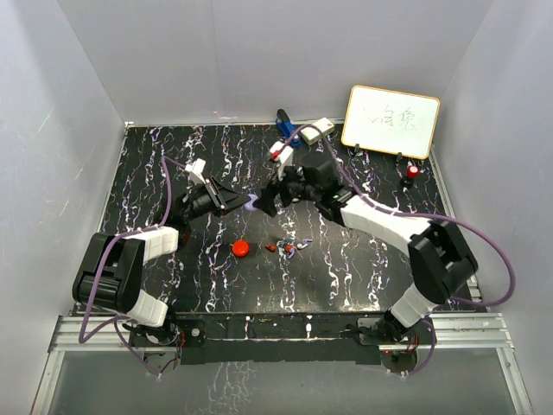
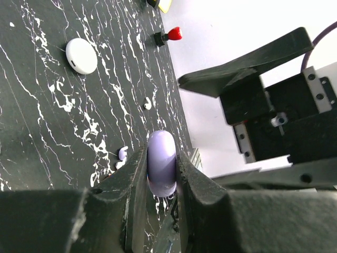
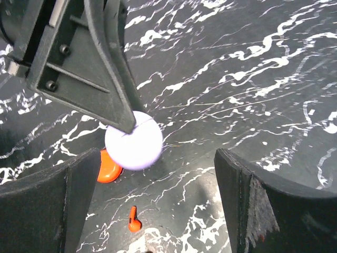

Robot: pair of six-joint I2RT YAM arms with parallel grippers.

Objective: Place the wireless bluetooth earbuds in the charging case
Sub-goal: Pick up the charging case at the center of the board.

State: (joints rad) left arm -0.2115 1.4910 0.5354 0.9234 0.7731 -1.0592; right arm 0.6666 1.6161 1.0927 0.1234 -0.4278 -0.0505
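A round lilac charging case hangs edge-on above the table, clamped between the fingers of my left gripper, which is shut on it. From above, that case sits mid-table, with my right gripper just to its right. The right gripper is open and empty, its fingers wide on either side of the lilac case. A red earbud lies on the table beneath. Purple earbuds and a white earbud lie loose. The earbud cluster lies nearer the front.
A red round case lies on the marbled black table, left of the earbuds. A white round case lies further off. A small whiteboard, a red-topped item and a white box stand at the back.
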